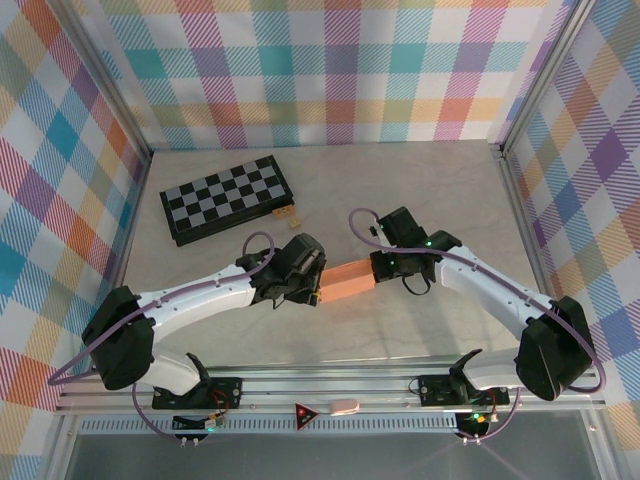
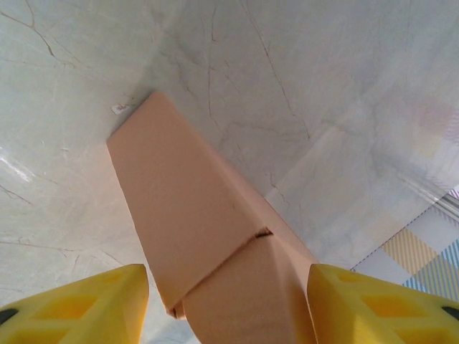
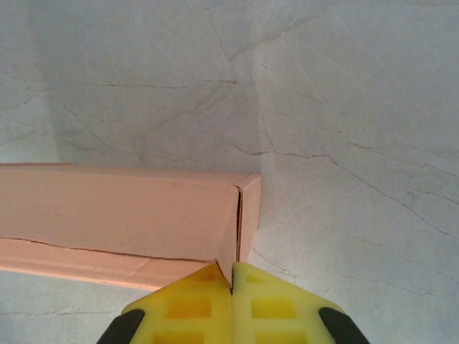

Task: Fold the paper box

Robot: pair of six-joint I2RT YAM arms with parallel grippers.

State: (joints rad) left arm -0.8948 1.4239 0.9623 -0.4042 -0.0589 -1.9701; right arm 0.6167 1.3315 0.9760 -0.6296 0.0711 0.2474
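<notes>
Paper box [image 1: 347,280], salmon card, mid-frame on desk [image 1: 420,190]. Left claw [image 2: 229,308] spread open, straddling one end. Right claw [image 3: 231,287] closed, apparently pinching the opposite end's edge. Step: closing ends. Next: tuck the flap squarely, without crushing.

The pale marbled tabletop [image 1: 440,190] is free at the upper right and the lower centre of the top view. A black-and-grey checkered board [image 1: 228,198], with a small tan wooden block [image 1: 290,213] just beside it, blocks the upper left. The salmon-orange card box [image 1: 347,281] blocks the centre.
</notes>
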